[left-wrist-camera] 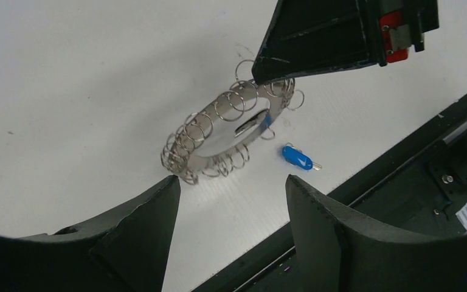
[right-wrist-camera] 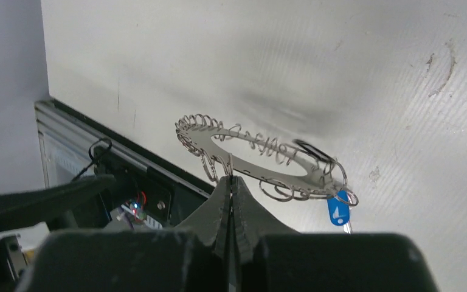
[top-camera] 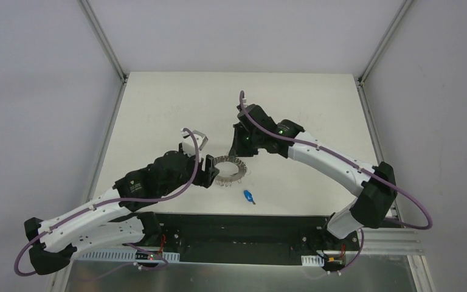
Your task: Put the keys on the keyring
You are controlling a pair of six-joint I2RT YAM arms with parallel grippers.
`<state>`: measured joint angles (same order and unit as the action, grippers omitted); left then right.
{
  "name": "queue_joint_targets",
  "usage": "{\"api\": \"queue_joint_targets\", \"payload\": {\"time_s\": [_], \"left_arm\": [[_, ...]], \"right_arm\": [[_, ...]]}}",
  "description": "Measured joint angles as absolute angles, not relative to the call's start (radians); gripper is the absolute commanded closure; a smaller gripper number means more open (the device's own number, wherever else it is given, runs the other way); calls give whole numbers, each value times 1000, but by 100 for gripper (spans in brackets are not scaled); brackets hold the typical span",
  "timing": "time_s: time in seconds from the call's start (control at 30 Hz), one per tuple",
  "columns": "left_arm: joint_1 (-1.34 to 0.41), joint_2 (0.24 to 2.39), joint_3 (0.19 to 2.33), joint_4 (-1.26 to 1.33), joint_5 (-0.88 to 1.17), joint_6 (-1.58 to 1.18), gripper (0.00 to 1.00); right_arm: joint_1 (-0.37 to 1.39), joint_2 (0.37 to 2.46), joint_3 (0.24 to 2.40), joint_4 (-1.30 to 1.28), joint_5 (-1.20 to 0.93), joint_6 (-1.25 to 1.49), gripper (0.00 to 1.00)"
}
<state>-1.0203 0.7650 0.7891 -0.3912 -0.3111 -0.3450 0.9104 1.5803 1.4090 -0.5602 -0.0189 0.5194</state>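
Note:
The keyring (top-camera: 237,173), a flat grey ring fringed with silver wire loops, is held above the table's front middle. My right gripper (top-camera: 237,153) is shut on one wire loop at its edge, with its fingertips (right-wrist-camera: 231,181) pinching the keyring (right-wrist-camera: 261,167) so it sits tilted. The blue-tagged key (top-camera: 249,196) lies on the table just beside the ring (left-wrist-camera: 194,143), also seen in both wrist views (left-wrist-camera: 297,157) (right-wrist-camera: 339,210). A dark tag (right-wrist-camera: 309,149) rests at the ring's far side (left-wrist-camera: 248,126). My left gripper (left-wrist-camera: 231,188) is open and empty, just short of the ring's left edge (top-camera: 210,173).
The table's black front rail (left-wrist-camera: 401,176) runs close in front of the blue key. The right arm's finger (left-wrist-camera: 316,36) overhangs the ring's far edge in the left wrist view. Grey walls and metal frame posts (top-camera: 103,42) bound the white table.

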Motion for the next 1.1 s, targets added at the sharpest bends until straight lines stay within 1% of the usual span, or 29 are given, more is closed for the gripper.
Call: {"api": "queue_joint_targets", "payload": {"time_s": [0.27, 0.47, 0.77, 1.1], "left_arm": [[-1020, 647, 790, -347, -154, -326, 36], [-1020, 627, 801, -312, -34, -324, 35], [-1020, 635, 813, -276, 78, -325, 34], [-1020, 635, 813, -240, 145, -324, 35]], "right_arm": [[945, 1452, 1410, -665, -113, 294, 100], [1003, 1322, 1369, -641, -115, 135, 100], [1122, 1058, 1097, -388, -56, -91, 100], [1156, 946, 920, -98, -30, -212, 100]]}}
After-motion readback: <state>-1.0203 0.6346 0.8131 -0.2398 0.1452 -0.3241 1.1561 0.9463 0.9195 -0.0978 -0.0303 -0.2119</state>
